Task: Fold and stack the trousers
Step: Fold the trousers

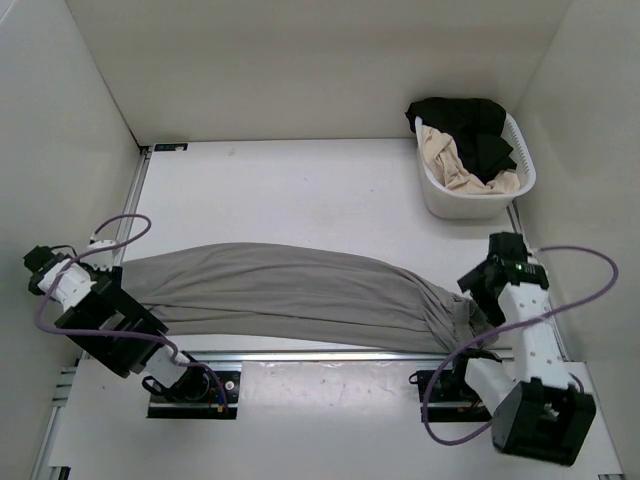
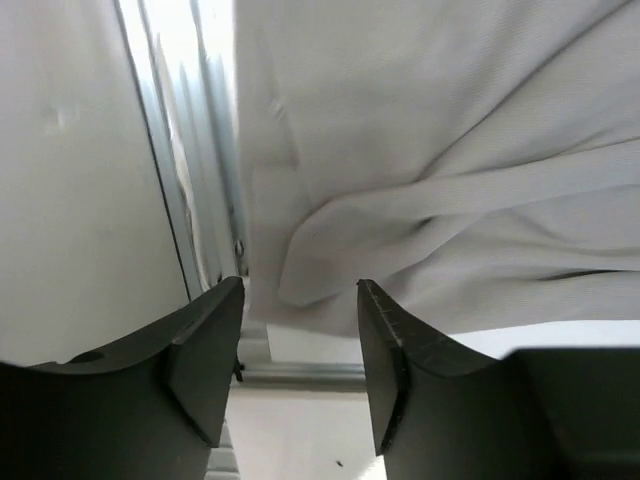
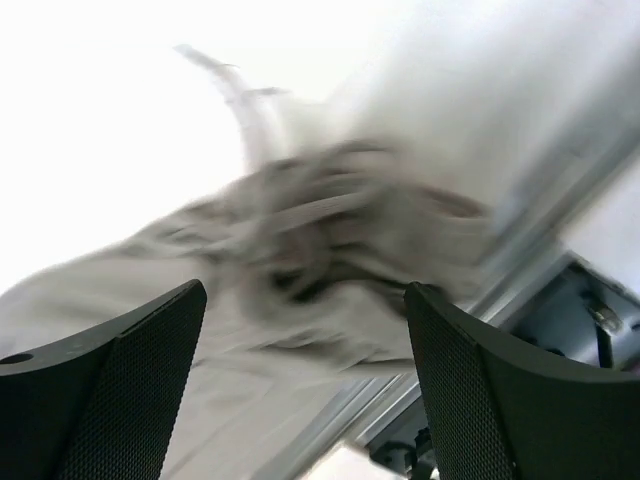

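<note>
Two long legs of the trousers [image 1: 290,290] stretch left to right along the counter's [image 1: 300,190] near side, soft thin taupe-grey cloth, flat at the left end and bunched into wrinkles at the right. The left pincer [image 2: 300,290] stands spread at the flat end, the right pincer [image 3: 305,290] spread at the bunched end, neither pinching cloth.

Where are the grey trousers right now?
From above, the trousers lie stretched along the near edge of the table, from the left claw to the right claw, with the white basket farther back on the right.
</note>
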Robot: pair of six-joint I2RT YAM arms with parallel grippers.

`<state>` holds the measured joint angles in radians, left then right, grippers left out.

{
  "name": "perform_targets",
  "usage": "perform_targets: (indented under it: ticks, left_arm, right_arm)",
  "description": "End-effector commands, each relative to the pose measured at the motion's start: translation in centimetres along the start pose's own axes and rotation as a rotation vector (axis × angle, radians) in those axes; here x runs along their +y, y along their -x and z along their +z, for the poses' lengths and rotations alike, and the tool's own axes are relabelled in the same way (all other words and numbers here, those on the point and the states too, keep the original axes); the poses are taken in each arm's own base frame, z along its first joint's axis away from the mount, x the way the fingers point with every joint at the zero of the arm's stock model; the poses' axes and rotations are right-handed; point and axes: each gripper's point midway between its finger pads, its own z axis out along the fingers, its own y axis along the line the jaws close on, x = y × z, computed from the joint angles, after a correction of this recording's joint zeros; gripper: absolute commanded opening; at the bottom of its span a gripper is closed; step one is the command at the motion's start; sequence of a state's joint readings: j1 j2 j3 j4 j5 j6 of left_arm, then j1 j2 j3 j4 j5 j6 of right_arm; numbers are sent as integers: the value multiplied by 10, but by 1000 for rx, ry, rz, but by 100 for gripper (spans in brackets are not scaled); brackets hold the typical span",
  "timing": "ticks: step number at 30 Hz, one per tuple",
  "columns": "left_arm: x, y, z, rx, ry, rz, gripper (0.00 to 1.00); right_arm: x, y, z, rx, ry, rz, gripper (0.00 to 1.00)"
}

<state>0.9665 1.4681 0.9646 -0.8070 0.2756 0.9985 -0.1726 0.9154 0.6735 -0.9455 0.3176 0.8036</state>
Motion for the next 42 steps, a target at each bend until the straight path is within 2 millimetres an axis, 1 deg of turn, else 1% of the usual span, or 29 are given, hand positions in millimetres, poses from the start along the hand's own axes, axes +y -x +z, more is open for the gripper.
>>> perform_targets:
  ticks: [1,2,3,4,5,6,7,8,9,10,11,12,14,18,20,22,23,26,27,28,30,32,33,35,36,37,39,41,42]
  left_arm:
    - [-15,37,-15,-99,-44,121,61]
    - [-26,29,-6,-66,-71,157,61]
    - [-28,19,-3,-36,-77,183,61]
    - [-27,6,0,17,-71,251,61]
    - [-39,-12,9,60,-110,275,63]
    - [-37,-14,9,62,-78,309,64]
    - [-34,-18,12,68,-50,332,64]
    - [-32,-20,15,67,-25,351,66]
    - [-20,-12,17,35,36,367,69]
    - [-15,-8,18,22,60,354,69]
    - [-17,-6,22,18,57,312,70]
    - [-7,7,17,-7,81,287,70]
    - [-1,14,20,-22,84,245,70]
    - [-4,6,34,36,53,252,70]
    - [-11,-5,43,67,21,243,70]
    - [-15,-10,47,78,3,238,68]
    - [-17,-12,49,79,2,238,67]
    - [-22,-9,50,65,-2,240,49]
    - [-27,-14,54,78,-22,223,40]
    - [-27,-14,54,78,-21,212,15]
    - [-27,-17,56,94,-22,210,15]
    - [-19,-11,49,83,9,240,14]
    - [-16,-7,43,68,33,255,14]
    - [0,3,30,47,91,284,14]
    - [9,14,18,20,135,306,14]
    - [10,13,13,20,144,312,14]
    - [17,20,5,9,165,335,14]
    - [12,16,5,23,143,339,14]
    - [12,16,5,23,143,339,14]
  right_arm:
    - [57,12,-15,7,150,-177,85]
    - [60,8,-14,36,130,-206,87]
    - [57,-4,-9,102,74,-284,87]
    - [58,-8,-9,123,57,-309,87]
    - [61,-11,-8,132,55,-347,87]
    - [59,-19,-6,152,26,-391,88]
    - [60,-19,-6,144,23,-405,88]
    - [55,-23,-2,160,4,-412,89]
    - [54,-28,3,161,6,-421,89]
    - [57,-31,4,172,19,-407,89]
    - [59,-34,6,179,32,-404,89]
    - [61,-40,9,205,48,-404,89]
    - [60,-49,17,238,48,-407,89]
    - [51,-68,32,322,10,-420,89]
    - [51,-71,33,336,8,-421,89]
    - [48,-71,32,335,-13,-403,87]
    - [48,-71,32,335,-13,-403,86]
    - [40,-71,33,339,-54,-403,84]
    - [35,-69,35,330,-87,-412,84]
    - [34,-67,36,319,-97,-405,85]
    - [29,-66,37,325,-122,-400,89]
    - [38,-56,34,287,-97,-402,89]
    - [48,-44,28,248,-77,-412,89]
    - [53,-28,21,197,-75,-430,89]
    - [55,-19,15,173,-83,-439,90]
    - [50,-21,18,195,-112,-440,92]
    - [47,-25,19,228,-131,-459,93]
    - [36,-44,26,313,-155,-479,95]
    - [38,-49,30,327,-140,-475,97]
